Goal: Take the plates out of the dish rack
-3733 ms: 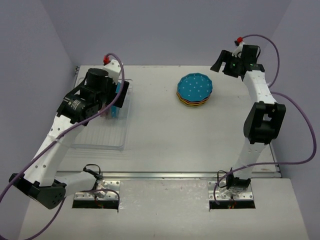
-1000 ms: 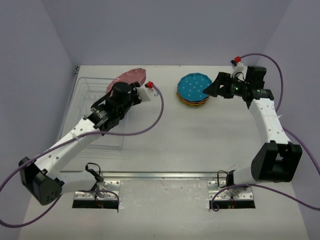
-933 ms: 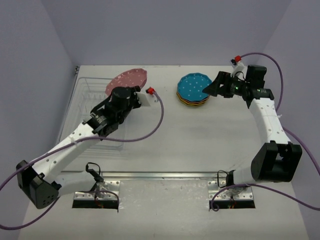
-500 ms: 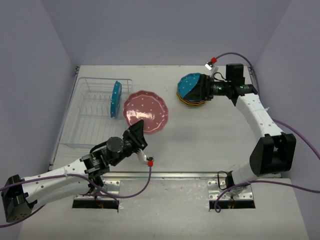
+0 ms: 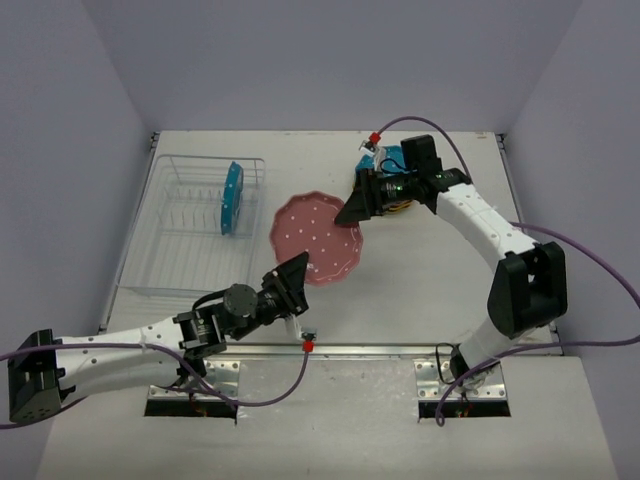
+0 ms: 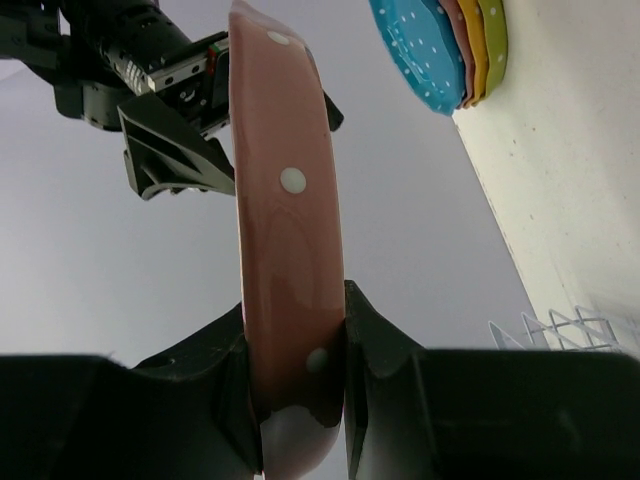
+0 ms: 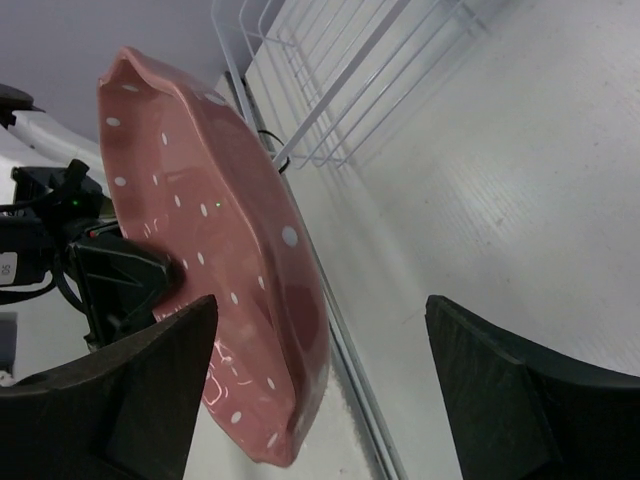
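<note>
My left gripper (image 5: 297, 270) is shut on the near rim of a pink dotted plate (image 5: 318, 238), which it holds above the table's middle. In the left wrist view this plate (image 6: 285, 230) stands edge-on between the fingers (image 6: 375, 350). My right gripper (image 5: 352, 212) is open at the plate's far rim. In the right wrist view the pink plate (image 7: 200, 250) lies partly between its spread fingers (image 7: 130, 400), apart from both. A blue plate (image 5: 232, 197) stands upright in the wire dish rack (image 5: 170, 250). A stack of plates (image 6: 440, 50), blue on top, lies behind the right arm.
The dish rack sits at the table's left, its wires (image 7: 330, 70) showing behind the pink plate in the right wrist view. The right arm (image 5: 480, 225) stretches across the back right. A metal rail (image 5: 380, 350) runs along the table's near edge.
My left arm has carried the pink plate from over the rack to the table's middle. My right gripper has come left from the stack to the plate's far rim.
</note>
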Motion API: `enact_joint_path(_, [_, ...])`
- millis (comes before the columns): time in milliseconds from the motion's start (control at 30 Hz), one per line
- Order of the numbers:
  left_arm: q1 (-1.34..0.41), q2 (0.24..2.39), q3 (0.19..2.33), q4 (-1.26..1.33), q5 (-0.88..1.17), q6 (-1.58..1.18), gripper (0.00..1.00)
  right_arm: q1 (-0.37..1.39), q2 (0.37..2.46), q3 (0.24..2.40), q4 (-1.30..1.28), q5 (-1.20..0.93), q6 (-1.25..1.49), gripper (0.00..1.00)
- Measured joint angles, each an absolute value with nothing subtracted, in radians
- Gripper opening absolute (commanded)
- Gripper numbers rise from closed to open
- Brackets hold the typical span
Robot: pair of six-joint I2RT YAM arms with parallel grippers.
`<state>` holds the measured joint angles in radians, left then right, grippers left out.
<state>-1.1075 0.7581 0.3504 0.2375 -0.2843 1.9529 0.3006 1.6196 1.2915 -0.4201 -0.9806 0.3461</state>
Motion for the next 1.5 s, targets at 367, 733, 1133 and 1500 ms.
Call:
enact_joint_path(367, [-1.121,0.803,0.351,0.281,-0.339,1.898,0.38,0.332,1.625,1.250,-0.338,-1.023,0.338,0.00])
enact_joint_path(733, [-1.125,0.793,0.430,0.274,-0.541,1.783,0.92,0.222,1.619,1.244,-0.352,-1.016,0.422,0.00])
enact_joint_path(1133, [-1.040,0.764,0.662,0.012,-0.764,1.315,1.00,-0.163,1.856,1.511,-0.335,-0.747,0.464,0.00])
enact_joint_path(1500, [-0.717,0.898,0.924,-0.519,-0.617,0.658,1.00,-0.168,2.056,1.640,-0.338,-0.638,0.469,0.00])
